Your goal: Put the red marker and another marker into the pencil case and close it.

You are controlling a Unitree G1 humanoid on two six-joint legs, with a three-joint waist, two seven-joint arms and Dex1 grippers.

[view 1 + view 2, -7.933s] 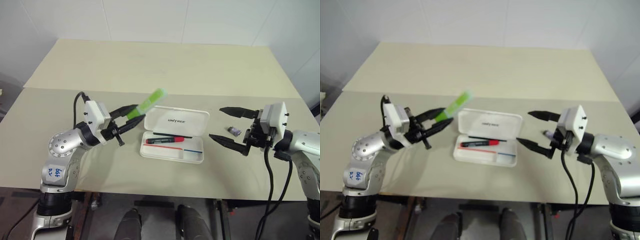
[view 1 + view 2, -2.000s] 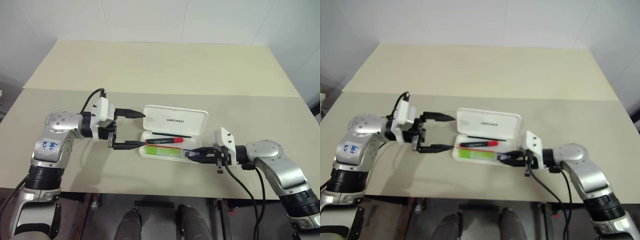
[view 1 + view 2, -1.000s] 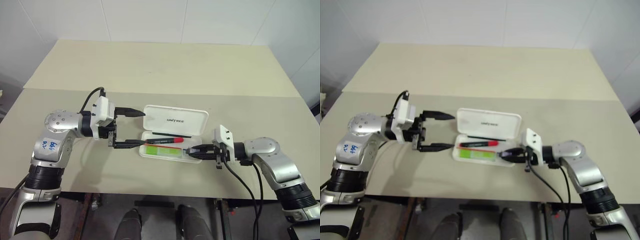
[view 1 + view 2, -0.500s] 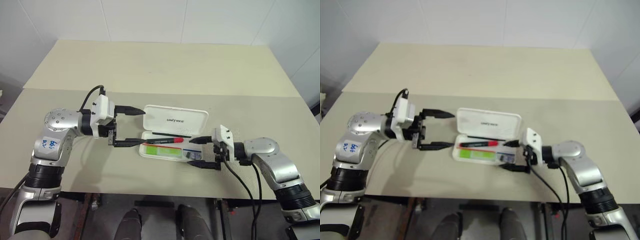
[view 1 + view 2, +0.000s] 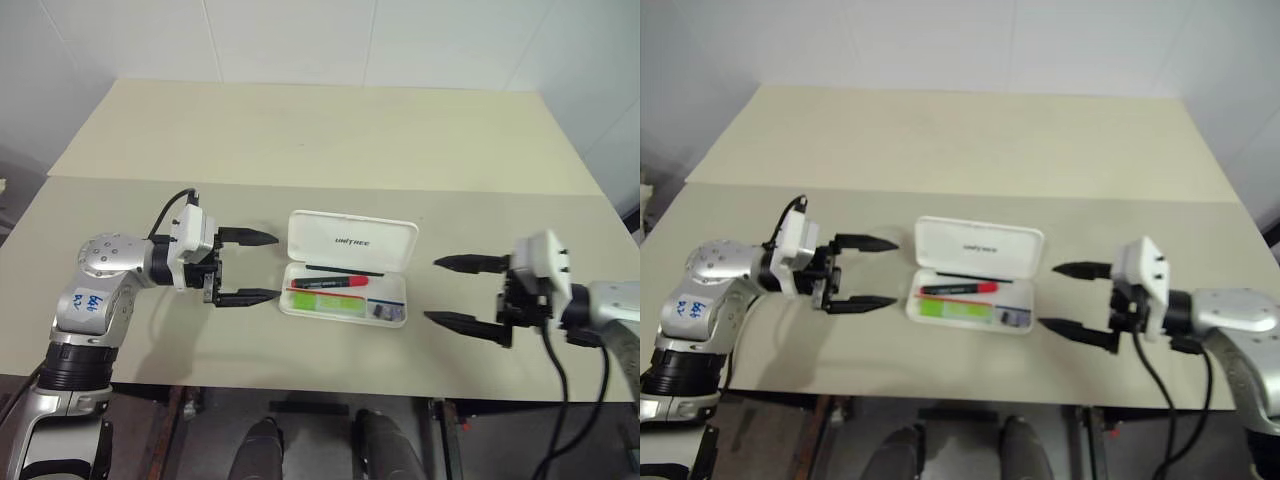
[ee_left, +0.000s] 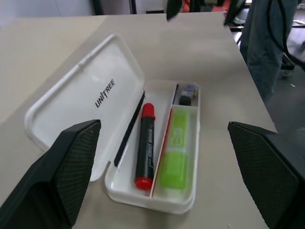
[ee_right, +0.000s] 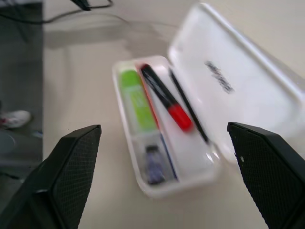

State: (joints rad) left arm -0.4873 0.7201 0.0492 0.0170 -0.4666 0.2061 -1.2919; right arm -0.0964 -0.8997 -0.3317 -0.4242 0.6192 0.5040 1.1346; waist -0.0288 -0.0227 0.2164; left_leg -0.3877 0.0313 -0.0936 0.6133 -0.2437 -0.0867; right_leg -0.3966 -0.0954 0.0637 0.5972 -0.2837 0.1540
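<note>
The pencil case [image 5: 350, 240] lies open in the middle of the table, its lid tilted back. In its tray the red marker [image 5: 330, 283] lies along the back, and the light-green highlighter, the other marker [image 5: 325, 300], lies in front of it. The left wrist view shows the same red marker [image 6: 145, 140] and highlighter [image 6: 175, 152] side by side. My left gripper [image 5: 274, 266] is open just left of the case, holding nothing. My right gripper [image 5: 432, 290] is open and empty, a short way right of the case and above the table.
A small dark grey object [image 5: 380, 311] sits in the tray's right end compartment, also seen as the grey object [image 7: 153, 164] in the right wrist view. The table's front edge [image 5: 330, 378] runs close below the case. A second table surface [image 5: 320, 130] extends behind.
My right gripper opened at the case's right end, left the grey object there, and pulled back to the right and upward. My left gripper eased slightly left.
</note>
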